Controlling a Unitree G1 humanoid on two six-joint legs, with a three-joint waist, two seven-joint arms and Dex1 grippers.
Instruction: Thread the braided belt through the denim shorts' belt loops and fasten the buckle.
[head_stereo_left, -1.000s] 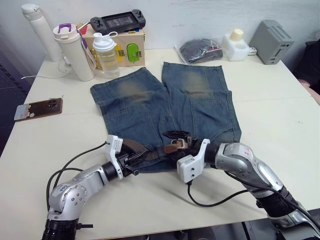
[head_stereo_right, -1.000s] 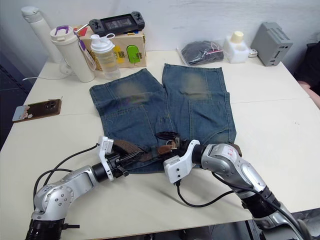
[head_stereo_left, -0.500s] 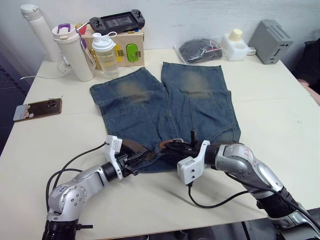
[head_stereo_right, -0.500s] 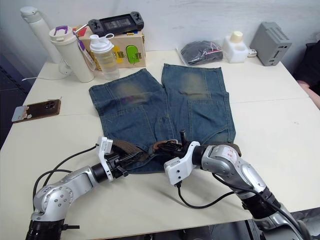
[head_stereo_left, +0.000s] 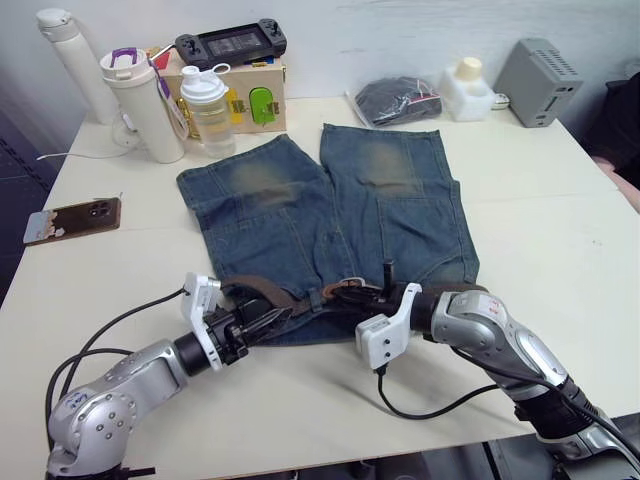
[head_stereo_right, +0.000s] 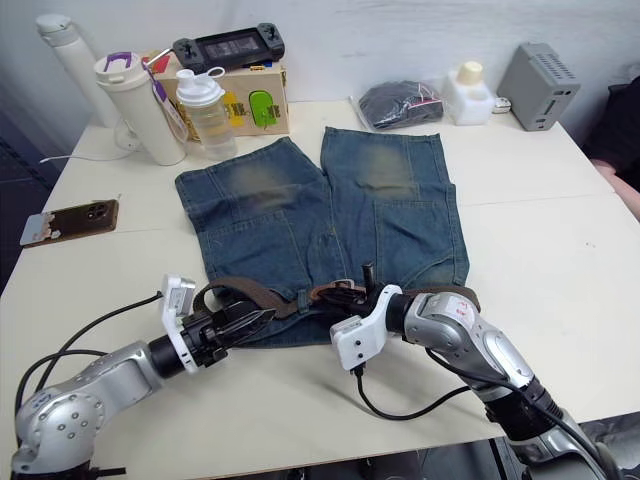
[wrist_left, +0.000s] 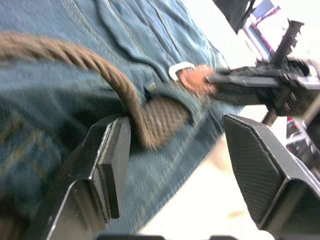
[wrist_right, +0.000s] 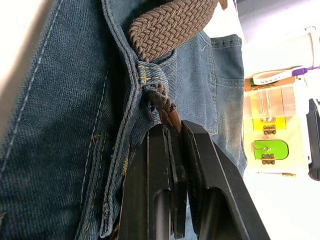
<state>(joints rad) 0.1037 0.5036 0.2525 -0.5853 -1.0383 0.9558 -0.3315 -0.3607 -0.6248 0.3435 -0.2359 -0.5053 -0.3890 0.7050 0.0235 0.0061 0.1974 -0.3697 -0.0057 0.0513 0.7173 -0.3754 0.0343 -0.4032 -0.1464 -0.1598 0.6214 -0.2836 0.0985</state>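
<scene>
Two grippers work at the near waistband of the denim shorts (head_stereo_left: 330, 215), which lie flat on the bench (head_stereo_left: 540, 220) with their legs pointing away. The left gripper (wrist_left: 172, 150) is spread wide, one finger touching the braided belt (head_stereo_left: 268, 292) where it passes under a belt loop (wrist_left: 172, 92). The right gripper (wrist_right: 172, 137) is clamped on the belt's leather end just beside the buckle (wrist_left: 181, 69). Farther back stand bottles (head_stereo_left: 210, 108) and a wooden box (head_stereo_left: 258, 95).
</scene>
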